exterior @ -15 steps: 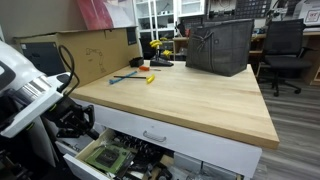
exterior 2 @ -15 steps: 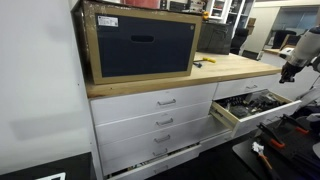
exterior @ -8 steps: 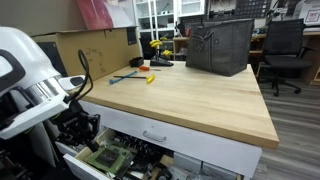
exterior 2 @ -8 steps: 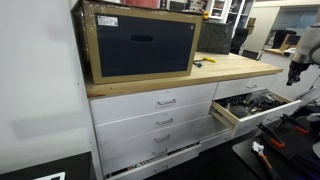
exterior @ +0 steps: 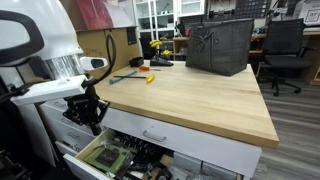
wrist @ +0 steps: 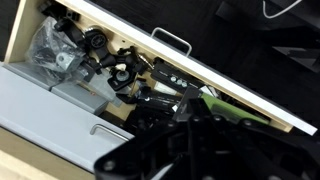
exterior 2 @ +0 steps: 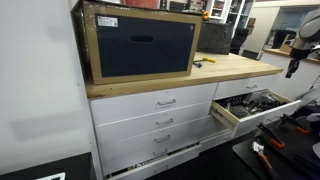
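My gripper (exterior: 90, 112) hangs from the white arm over the open drawer (exterior: 72, 157) at the near corner of the wooden workbench (exterior: 190, 95). In an exterior view it is a dark shape (exterior 2: 291, 68) above the open drawer (exterior 2: 232, 115). In the wrist view the fingers (wrist: 195, 120) are a dark mass that looks closed, with nothing between them. Below them the drawer holds black cables and parts (wrist: 120, 70), a green board (wrist: 235, 105) and a grey case (wrist: 50, 110). The gripper touches nothing.
A dark bin (exterior: 220, 45), a cardboard box (exterior: 95, 50), a yellow tool (exterior: 150, 78) and a blue tool (exterior: 125, 77) are on the benchtop. The cardboard box (exterior 2: 140, 45) stands on the other end. Closed drawers (exterior 2: 160, 120) lie below. An office chair (exterior: 285, 50) stands behind.
The arm has risen and shifted slightly sideways. The gripper has stayed near the same corner of the open drawer.
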`<state>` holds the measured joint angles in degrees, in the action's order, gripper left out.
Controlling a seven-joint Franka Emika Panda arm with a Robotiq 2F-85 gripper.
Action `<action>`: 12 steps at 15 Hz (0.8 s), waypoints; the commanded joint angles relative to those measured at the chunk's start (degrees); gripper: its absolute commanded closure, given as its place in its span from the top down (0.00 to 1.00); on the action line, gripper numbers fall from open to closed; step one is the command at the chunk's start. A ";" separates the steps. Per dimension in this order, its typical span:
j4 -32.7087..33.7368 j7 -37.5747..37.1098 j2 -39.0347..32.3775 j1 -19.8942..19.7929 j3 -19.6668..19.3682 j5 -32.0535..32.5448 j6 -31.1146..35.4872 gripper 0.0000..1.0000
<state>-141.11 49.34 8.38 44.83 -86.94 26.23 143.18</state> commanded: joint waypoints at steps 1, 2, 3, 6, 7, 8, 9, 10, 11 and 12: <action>3.55 1.25 2.57 7.21 -6.07 -6.94 -6.28 0.00; 3.57 0.63 3.21 9.30 -7.84 -7.92 -6.49 0.00; 3.45 -0.28 3.95 11.23 -9.77 -8.50 -5.66 0.00; 2.79 -3.09 6.15 16.75 -15.01 -8.19 -3.66 0.00; 2.78 -4.20 7.04 18.64 -16.83 -7.58 -3.16 0.00; 2.65 -5.41 7.65 20.36 -18.45 -7.06 -2.50 0.00; 2.61 -6.60 8.10 22.02 -20.02 -6.52 -1.94 0.00; 2.47 -7.84 8.63 23.63 -21.55 -5.80 -1.05 0.00; 2.30 -9.49 8.60 24.79 -22.69 -5.59 -0.41 0.26; 2.37 -6.43 7.87 22.15 -20.43 -6.75 -2.22 0.04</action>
<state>-138.74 42.87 16.27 67.02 -107.40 19.49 140.98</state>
